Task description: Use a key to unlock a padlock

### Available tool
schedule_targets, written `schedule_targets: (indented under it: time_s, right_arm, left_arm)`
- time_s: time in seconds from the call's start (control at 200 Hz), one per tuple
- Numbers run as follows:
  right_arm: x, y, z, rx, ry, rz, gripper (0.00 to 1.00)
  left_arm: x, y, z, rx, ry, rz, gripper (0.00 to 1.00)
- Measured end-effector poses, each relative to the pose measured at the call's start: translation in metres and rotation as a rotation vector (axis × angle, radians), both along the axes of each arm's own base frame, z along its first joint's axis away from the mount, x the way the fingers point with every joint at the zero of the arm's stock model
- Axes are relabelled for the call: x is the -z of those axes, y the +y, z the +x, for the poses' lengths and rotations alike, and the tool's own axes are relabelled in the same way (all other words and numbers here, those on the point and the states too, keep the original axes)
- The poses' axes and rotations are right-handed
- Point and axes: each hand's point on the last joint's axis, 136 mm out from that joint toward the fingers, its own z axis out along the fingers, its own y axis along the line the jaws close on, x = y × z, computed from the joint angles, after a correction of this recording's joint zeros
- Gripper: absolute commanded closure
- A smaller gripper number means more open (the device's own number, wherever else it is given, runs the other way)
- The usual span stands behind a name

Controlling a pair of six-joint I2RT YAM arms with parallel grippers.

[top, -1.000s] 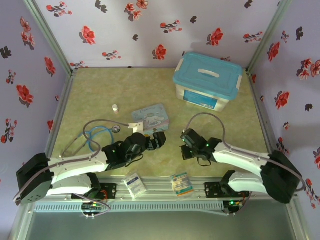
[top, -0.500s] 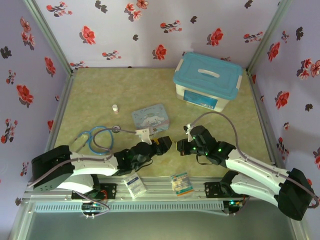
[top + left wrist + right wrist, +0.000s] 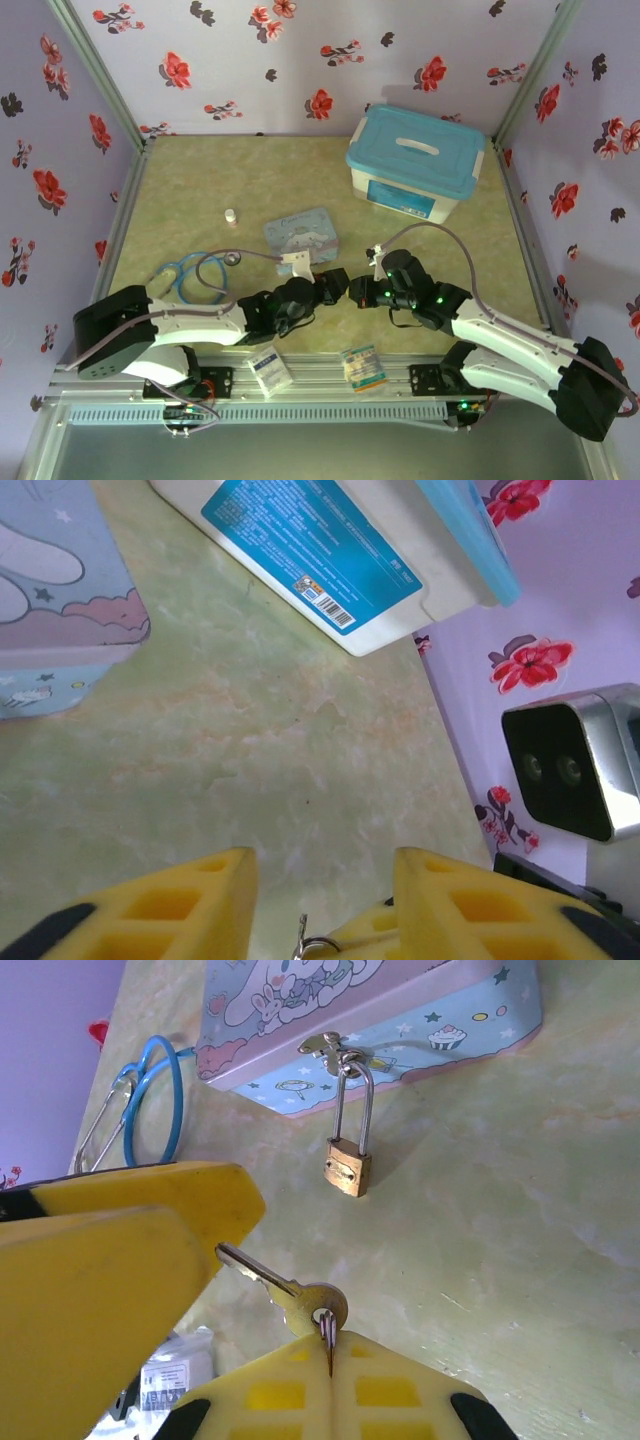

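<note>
Over the last second the left end effector (image 3: 335, 285) has been brought across to meet the right end effector (image 3: 330, 1345) above the surface (image 3: 500, 1210). Its jaws have been drawn in from wide to part-closed, with a gap left between them and nothing clamped. The key (image 3: 285, 1288) is pinched by the small ring through its bow in the closed right end effector, its blade touching a left finger. The padlock (image 3: 347, 1173) is hung, shackle closed, from the cartoon tin (image 3: 400, 1020) clasp. A hand-over or regrip of the key is judged under way.

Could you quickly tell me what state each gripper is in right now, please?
Left gripper: open, jaws apart at the tip of the key, not clamped on it.
Right gripper: closed, holding the key by the small ring through its head.
</note>
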Motion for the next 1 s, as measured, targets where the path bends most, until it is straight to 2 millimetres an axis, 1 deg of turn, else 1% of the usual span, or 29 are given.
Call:
schedule_targets:
  time_s: [0.085, 0.18, 0.34, 0.395, 0.41, 0.425, 0.43, 0.445, 0.455, 0.47, 0.495, 0.5, 0.51, 0.525, 0.57, 0.61, 0.69, 0.78, 0.86, 0.925, 1.0]
  right_arm:
    - [-0.003, 0.001, 0.0, 0.003, 0.0, 0.013, 1.0]
    - [-0.002, 0.0, 0.0, 0.007, 0.003, 0.019, 1.0]
    - [-0.003, 0.0, -0.001, 0.006, 0.002, 0.024, 1.0]
    - [-0.002, 0.0, -0.001, 0.006, 0.003, 0.024, 0.99]
    - [-0.002, 0.0, -0.001, 0.006, 0.003, 0.024, 0.94]
    - [-0.001, 0.0, -0.001, 0.006, 0.003, 0.025, 0.83]
    - [-0.001, 0.0, -0.001, 0.005, 0.003, 0.026, 0.81]
    - [-0.001, 0.0, -0.001, 0.007, 0.003, 0.027, 0.59]
    - [-0.001, -0.001, -0.001, 0.009, 0.006, 0.03, 0.47]
    - [-0.001, -0.001, -0.001, 0.008, 0.007, 0.031, 0.32]
    - [-0.001, -0.002, -0.001, 0.013, 0.009, 0.031, 0.13]
    - [-0.001, -0.003, -0.001, 0.014, 0.01, 0.031, 0.1]
    - [0.0, -0.004, 0.0, 0.018, 0.011, 0.029, 0.07]
    - [0.001, -0.006, 0.001, 0.024, 0.013, 0.027, 0.05]
    - [0.003, -0.013, 0.004, 0.044, 0.018, 0.028, 0.03]
    - [0.0, -0.019, 0.008, 0.059, 0.01, 0.049, 0.01]
    - [-0.014, -0.029, 0.014, 0.086, -0.035, 0.155, 0.01]
    - [-0.034, -0.034, 0.019, 0.089, -0.107, 0.291, 0.01]
    - [-0.055, -0.027, 0.016, 0.037, -0.158, 0.377, 0.06]
    - [-0.073, -0.02, 0.014, -0.008, -0.198, 0.442, 0.14]
    - [-0.085, -0.014, 0.011, -0.047, -0.22, 0.502, 0.24]
  left_arm:
    - [0.003, 0.0, 0.0, 0.003, 0.004, 0.009, 0.8]
    - [0.005, -0.001, -0.001, 0.007, 0.005, 0.015, 0.83]
    - [0.009, -0.002, -0.001, 0.008, 0.01, 0.025, 1.0]
    - [0.009, -0.002, -0.001, 0.011, 0.011, 0.027, 1.0]
    - [0.009, -0.003, -0.001, 0.011, 0.011, 0.027, 1.0]
    - [0.009, -0.003, -0.001, 0.011, 0.011, 0.027, 1.0]
    - [0.009, -0.003, -0.001, 0.012, 0.012, 0.027, 1.0]
    - [0.009, -0.003, -0.001, 0.013, 0.012, 0.028, 1.0]
    - [0.009, -0.003, -0.001, 0.014, 0.012, 0.028, 1.0]
    - [0.009, -0.003, -0.001, 0.014, 0.012, 0.027, 1.0]
    - [0.009, -0.003, -0.001, 0.013, 0.012, 0.027, 1.0]
    - [0.009, -0.003, -0.001, 0.013, 0.012, 0.026, 1.0]
    - [0.009, -0.003, -0.001, 0.013, 0.012, 0.026, 1.0]
    - [0.008, -0.003, -0.001, 0.012, 0.01, 0.023, 1.0]
    - [0.006, -0.003, 0.001, 0.009, 0.008, 0.015, 1.0]
    - [0.004, -0.002, 0.001, 0.009, 0.005, 0.013, 1.0]
    - [-0.005, -0.002, 0.002, 0.017, -0.004, -0.011, 1.0]
    - [-0.02, -0.003, 0.001, 0.039, -0.019, -0.053, 1.0]
    - [-0.034, -0.004, -0.001, 0.058, -0.035, -0.089, 1.0]
    - [-0.045, -0.005, -0.003, 0.07, -0.046, -0.123, 1.0]
    - [-0.054, -0.007, -0.005, 0.087, -0.055, -0.156, 1.0]
